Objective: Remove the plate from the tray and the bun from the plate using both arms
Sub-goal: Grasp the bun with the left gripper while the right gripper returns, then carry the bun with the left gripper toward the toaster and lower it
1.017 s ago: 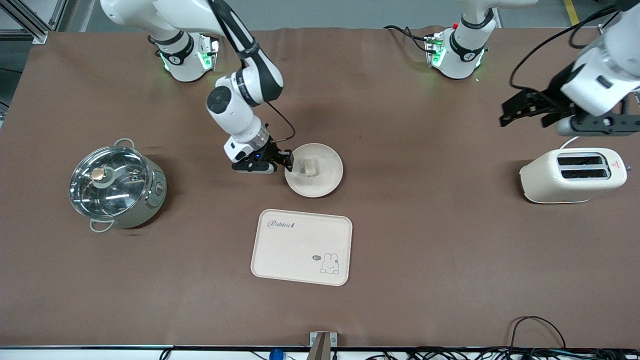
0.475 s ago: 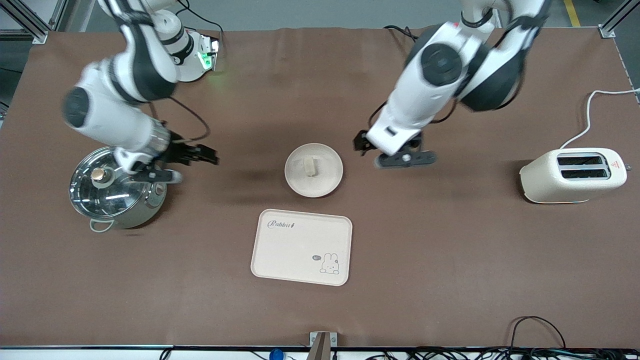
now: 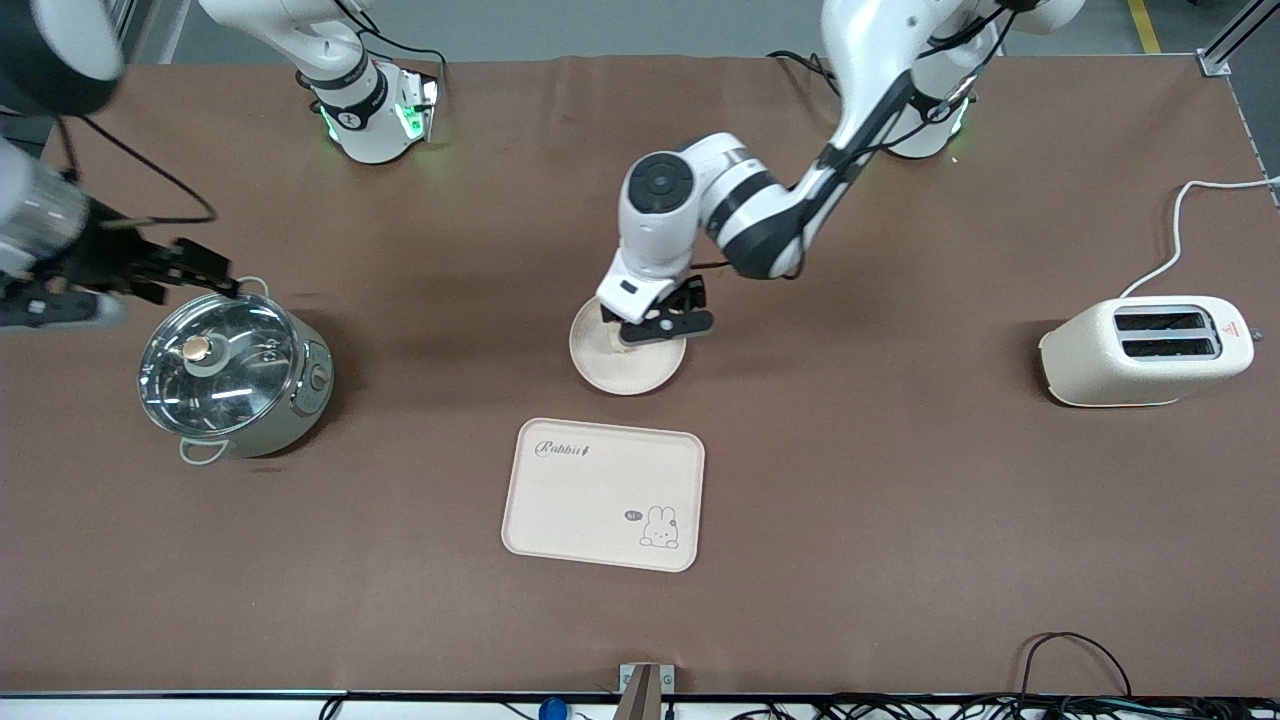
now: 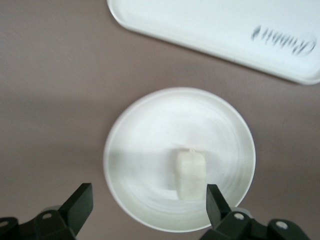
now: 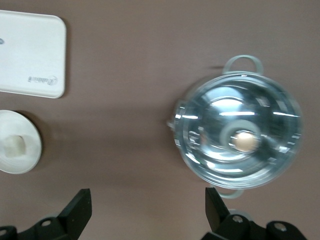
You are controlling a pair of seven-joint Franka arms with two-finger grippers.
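The round cream plate [image 3: 630, 370] lies mid-table, farther from the front camera than the rabbit tray. The small pale bun [image 4: 190, 174] lies on it. In the front view the bun is mostly hidden under the left gripper. My left gripper [image 3: 655, 322] hangs open over the plate [image 4: 145, 145], and the bun sits close to one of its fingertips [image 4: 214, 200]. My right gripper [image 3: 195, 268] is open and empty in the air beside the pot, at the right arm's end of the table. The right wrist view shows the plate [image 5: 22, 162] and bun [image 5: 13, 145] far off.
A cream rectangular tray [image 3: 603, 495] with a rabbit drawing lies nearer the front camera than the plate. A steel pot with a glass lid [image 3: 232, 370] stands at the right arm's end. A cream toaster [image 3: 1145, 350] with its cord stands at the left arm's end.
My right gripper has drawn away from the plate's rim, out past the pot. My left arm has swung from above the toaster to over the plate. Plate and bun have not moved.
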